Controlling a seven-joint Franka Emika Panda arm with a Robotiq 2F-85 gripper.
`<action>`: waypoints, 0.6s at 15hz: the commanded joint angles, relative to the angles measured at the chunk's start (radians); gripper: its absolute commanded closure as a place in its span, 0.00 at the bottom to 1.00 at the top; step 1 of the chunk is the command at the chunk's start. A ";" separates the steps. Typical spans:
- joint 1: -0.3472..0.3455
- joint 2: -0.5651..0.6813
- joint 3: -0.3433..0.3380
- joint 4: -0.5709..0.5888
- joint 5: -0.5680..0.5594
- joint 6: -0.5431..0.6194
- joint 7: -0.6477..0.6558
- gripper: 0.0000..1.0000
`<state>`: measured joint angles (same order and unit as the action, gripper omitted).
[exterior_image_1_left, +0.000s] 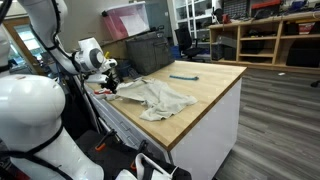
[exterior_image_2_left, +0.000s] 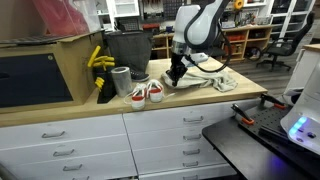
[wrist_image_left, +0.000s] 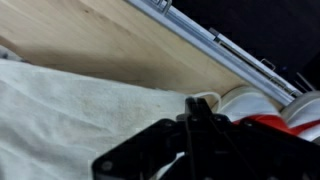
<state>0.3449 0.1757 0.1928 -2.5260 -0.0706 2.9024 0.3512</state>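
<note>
Cloth (exterior_image_1_left: 160, 97) lies crumpled on the wooden counter (exterior_image_1_left: 215, 85), directly beneath the gripper (exterior_image_2_left: 176, 74) and spreading away to one side. The jaws are pressed together at its edge; whether they pinch fabric is unclear. 2 sneakers (exterior_image_2_left: 147, 93) sit just beside the gripper, opposite the cloth.

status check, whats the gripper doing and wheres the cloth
Gripper shut, down at edge of cloth; grip on it not clear. Cloth lies crumpled on wooden counter. Sneakers close beside gripper.
</note>
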 joint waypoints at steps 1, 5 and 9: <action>-0.018 -0.071 0.135 -0.057 0.162 -0.016 -0.140 0.99; -0.055 -0.160 0.206 -0.066 0.399 -0.151 -0.320 0.64; -0.088 -0.192 0.116 -0.042 0.408 -0.262 -0.404 0.34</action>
<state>0.2915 0.0198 0.3615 -2.5753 0.3355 2.7151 0.0032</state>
